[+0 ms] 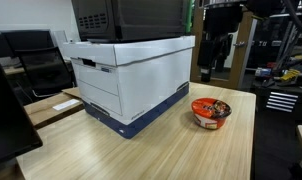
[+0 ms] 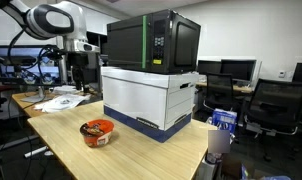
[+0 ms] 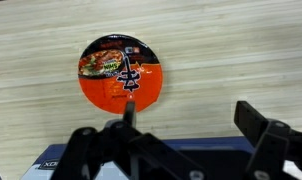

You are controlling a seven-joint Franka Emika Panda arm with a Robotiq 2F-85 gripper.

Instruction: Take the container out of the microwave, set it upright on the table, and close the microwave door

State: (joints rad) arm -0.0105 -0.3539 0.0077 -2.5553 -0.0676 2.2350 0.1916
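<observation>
1. Table: light wood-grain top, smooth, with a low sheen.
2. Container: red body; printed top is smooth and glossy.
3. Microwave: black casing, smooth, semi-gloss, with a slotted grille on one side.
4. Box: white-and-blue cardboard, matt.
5. Gripper: black, matt, hard finish; metal or plastic cannot be told.

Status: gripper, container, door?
Gripper open, empty. Container upright on table, apart from box. Microwave door looks shut.
</observation>
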